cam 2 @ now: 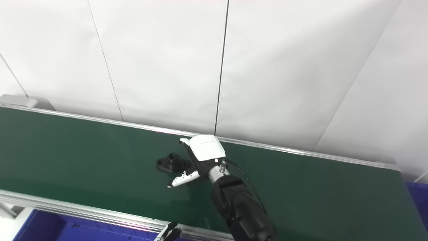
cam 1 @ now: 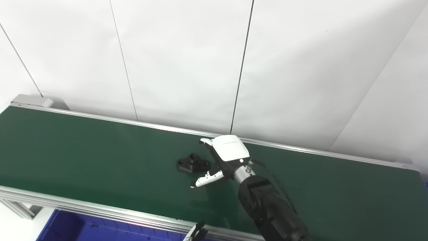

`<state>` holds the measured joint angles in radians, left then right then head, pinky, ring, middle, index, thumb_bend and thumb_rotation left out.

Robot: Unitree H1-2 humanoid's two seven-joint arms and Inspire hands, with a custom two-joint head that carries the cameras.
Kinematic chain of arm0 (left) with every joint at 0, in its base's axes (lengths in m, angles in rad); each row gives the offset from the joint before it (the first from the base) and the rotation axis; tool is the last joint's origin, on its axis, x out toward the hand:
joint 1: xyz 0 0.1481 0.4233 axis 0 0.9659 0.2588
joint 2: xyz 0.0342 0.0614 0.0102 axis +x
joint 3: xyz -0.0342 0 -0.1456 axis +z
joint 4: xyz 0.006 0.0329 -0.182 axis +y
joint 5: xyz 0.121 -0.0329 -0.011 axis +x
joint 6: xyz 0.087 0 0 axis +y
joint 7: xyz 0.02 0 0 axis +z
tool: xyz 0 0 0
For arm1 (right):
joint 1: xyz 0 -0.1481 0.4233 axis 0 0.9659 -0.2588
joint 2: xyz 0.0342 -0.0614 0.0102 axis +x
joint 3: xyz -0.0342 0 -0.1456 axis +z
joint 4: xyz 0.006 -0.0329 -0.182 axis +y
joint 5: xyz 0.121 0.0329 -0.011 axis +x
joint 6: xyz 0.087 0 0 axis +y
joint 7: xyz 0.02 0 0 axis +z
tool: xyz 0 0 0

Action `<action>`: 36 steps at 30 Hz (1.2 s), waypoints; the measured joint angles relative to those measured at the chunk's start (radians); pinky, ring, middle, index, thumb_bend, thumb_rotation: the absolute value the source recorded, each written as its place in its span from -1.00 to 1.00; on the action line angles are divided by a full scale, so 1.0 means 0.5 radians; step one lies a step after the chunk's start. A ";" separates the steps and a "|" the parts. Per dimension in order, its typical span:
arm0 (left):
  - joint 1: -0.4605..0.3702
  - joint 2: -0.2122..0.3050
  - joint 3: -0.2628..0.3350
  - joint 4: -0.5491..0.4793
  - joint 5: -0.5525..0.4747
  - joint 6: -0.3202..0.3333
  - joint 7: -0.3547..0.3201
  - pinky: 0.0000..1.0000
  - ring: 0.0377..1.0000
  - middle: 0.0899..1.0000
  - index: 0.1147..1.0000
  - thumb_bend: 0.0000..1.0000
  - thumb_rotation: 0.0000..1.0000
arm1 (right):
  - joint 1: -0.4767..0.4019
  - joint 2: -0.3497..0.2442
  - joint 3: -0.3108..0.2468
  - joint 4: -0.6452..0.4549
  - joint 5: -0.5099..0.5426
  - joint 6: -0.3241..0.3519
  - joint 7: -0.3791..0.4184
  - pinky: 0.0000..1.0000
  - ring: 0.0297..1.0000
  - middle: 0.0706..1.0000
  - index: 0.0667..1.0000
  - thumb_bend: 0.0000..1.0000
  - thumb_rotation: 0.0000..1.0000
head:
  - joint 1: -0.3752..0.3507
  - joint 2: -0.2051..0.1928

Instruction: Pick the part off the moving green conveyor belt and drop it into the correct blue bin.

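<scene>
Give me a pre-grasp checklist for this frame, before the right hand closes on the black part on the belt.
1. Part reachable: ok. The black part lies flat on the green belt, just left of the right hand.
2. Hand open: ok. The fingers and the thumb are spread, holding nothing.
3. Part between fingers and thumb: cannot tell. It sits at the mouth of the hand; contact is unclear.
4. Belt around the part: ok. Nothing else lies near it.
5. Drop target: cannot tell. One blue bin shows below the near rail; which bin is correct is not shown.
6. Left hand clear: ok. The left hand is low at the near rail.
</scene>
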<state>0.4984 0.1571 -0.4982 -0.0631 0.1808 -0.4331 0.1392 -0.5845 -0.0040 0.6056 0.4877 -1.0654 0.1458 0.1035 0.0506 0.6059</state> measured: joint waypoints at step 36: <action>0.050 -0.051 0.044 -0.059 0.009 0.000 -0.065 0.61 0.86 0.89 0.98 1.00 0.95 | -0.102 0.047 0.227 0.337 -0.019 0.204 -0.288 -0.93 -0.85 -0.76 -0.12 0.03 -0.77 | 0.009 0.049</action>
<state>0.5231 0.1317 -0.4760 -0.0925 0.1854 -0.4331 0.1069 -0.6357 0.0195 0.7192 0.6560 -1.0749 0.2478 -0.0403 0.0552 0.6305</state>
